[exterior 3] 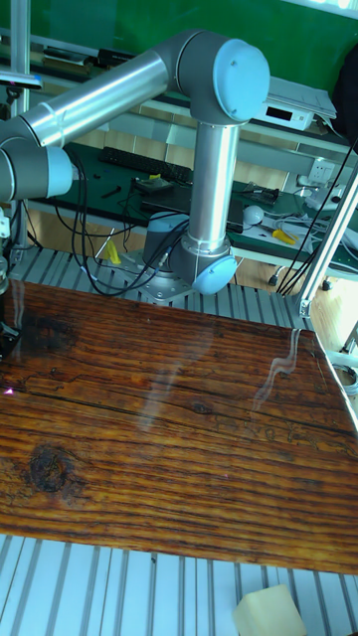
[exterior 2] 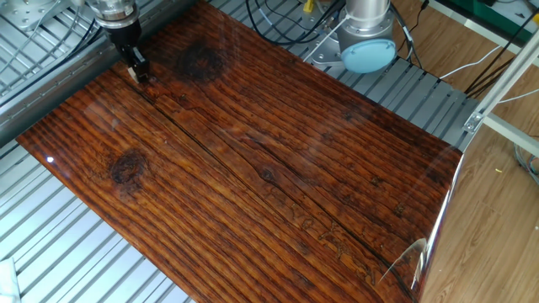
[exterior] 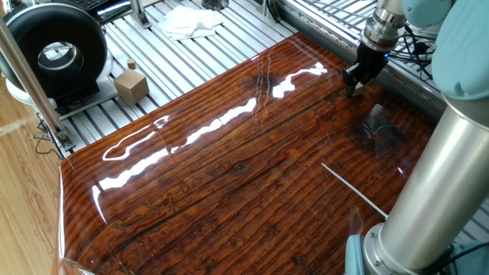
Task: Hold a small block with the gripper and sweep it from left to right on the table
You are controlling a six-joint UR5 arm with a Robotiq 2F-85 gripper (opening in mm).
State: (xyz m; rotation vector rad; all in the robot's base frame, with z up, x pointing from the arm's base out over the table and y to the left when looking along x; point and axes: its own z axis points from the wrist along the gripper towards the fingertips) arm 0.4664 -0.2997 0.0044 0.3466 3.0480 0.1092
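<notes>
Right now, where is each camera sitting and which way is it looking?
One fixed view: high beside the arm's near link, looking across the table toward the gripper at its far edge; a big black drum and a knobbed cube stand beyond.
The other fixed view: high on the opposite side, facing the arm's base; gripper top left.
Tall fixed view: high at the table's front, facing the base and raised arm; gripper at the left edge.
Shared: both wide views show the gripper pinching the small block on the table.
</notes>
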